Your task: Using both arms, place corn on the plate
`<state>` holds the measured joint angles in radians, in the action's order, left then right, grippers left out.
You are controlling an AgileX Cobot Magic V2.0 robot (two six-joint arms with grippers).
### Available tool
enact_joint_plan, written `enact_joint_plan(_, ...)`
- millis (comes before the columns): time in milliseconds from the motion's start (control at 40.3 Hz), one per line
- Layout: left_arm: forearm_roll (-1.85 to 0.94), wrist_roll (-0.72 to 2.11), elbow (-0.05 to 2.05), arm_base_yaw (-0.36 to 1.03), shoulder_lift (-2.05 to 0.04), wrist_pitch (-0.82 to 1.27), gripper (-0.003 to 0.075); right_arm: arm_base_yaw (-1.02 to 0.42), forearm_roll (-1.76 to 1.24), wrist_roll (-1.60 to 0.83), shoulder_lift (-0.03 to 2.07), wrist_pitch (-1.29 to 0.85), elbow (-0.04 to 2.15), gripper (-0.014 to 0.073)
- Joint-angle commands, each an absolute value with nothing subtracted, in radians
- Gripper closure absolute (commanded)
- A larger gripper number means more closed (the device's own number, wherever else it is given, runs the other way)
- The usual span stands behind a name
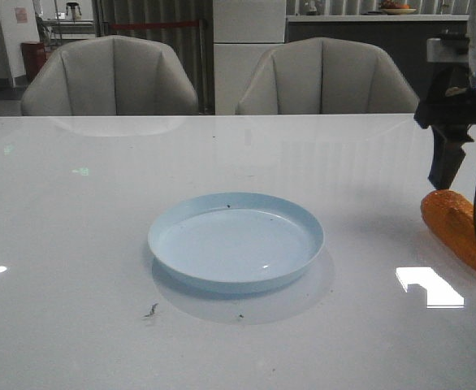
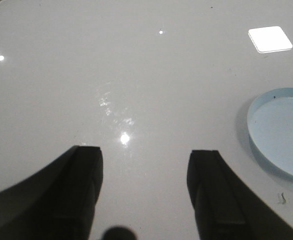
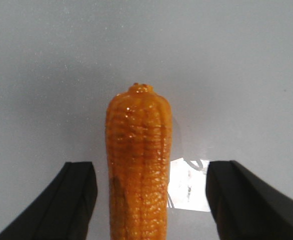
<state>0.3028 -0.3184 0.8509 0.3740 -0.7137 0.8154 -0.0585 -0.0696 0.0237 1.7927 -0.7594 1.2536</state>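
Over on the right side of the glossy white table, the right gripper is hanging just above the bumpy orange-yellow ear of corn, fingers spread wide with the cob lined up between them in the wrist view, not touching it as far as I can tell. So I'd say it's sitting at the reach-and-grab step, nothing picked up yet. Next move probably calls for dropping straight down and closing across the cob's width, since that glossy rounded skin looks like it could roll or slip. Left gripper is also spread apart, holding nothing, hovering over bare table near the round pale-blue shallow plate, which is sitting mid-table holding 0 food, just a few dark specks.
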Motion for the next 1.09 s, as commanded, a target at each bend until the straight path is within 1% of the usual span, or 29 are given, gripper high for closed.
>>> enact_joint_plan(0, 0.322, -0.330, 0.893, 0.382, -0.729, 0.725, 0.0282, -0.075, -0.076, 0.015, 1.775, -0.722, 1.283, 0.0032)
enact_joint_plan(248, 0.322, -0.330, 0.893, 0.382, -0.739, 0.725, 0.0282, -0.091, -0.061, 0.015, 1.835, -0.716, 1.283, 0.0032)
enact_joint_plan(323, 0.322, -0.330, 0.893, 0.382, -0.739, 0.725, 0.0282, -0.091, -0.039, 0.015, 1.840, -0.713, 1.283, 0.0046)
enact_joint_plan(397, 0.322, -0.330, 0.893, 0.382, -0.739, 0.725, 0.0282, -0.091, -0.024, 0.015, 1.840, -0.712, 1.283, 0.0102)
enact_joint_plan(472, 0.322, -0.330, 0.893, 0.382, -0.739, 0.725, 0.0282, -0.091, -0.022, 0.015, 1.840, -0.709, 1.283, 0.0213)
enact_joint_plan(546, 0.322, -0.330, 0.893, 0.382, -0.739, 0.725, 0.0282, -0.091, -0.022, 0.015, 1.840, -0.704, 1.283, 0.0304)
enact_joint_plan(596, 0.322, -0.330, 0.893, 0.382, -0.739, 0.719, 0.0282, -0.091, -0.023, 0.015, 1.840, -0.701, 1.287, 0.0330)
enact_joint_plan(720, 0.322, -0.330, 0.893, 0.382, -0.739, 0.699, 0.0282, -0.104, -0.037, 0.015, 1.840, -0.731, 1.340, 0.0331)
enact_joint_plan(844, 0.322, -0.330, 0.893, 0.382, -0.739, 0.685, 0.0282, -0.147, -0.041, 0.015, 1.840, -0.790, 1.450, 0.0331)
enact_joint_plan(1067, 0.322, -0.330, 0.893, 0.382, -0.739, 0.683, 0.0282, -0.299, -0.069, 0.015, 1.840, -0.822, 1.647, 0.0331)
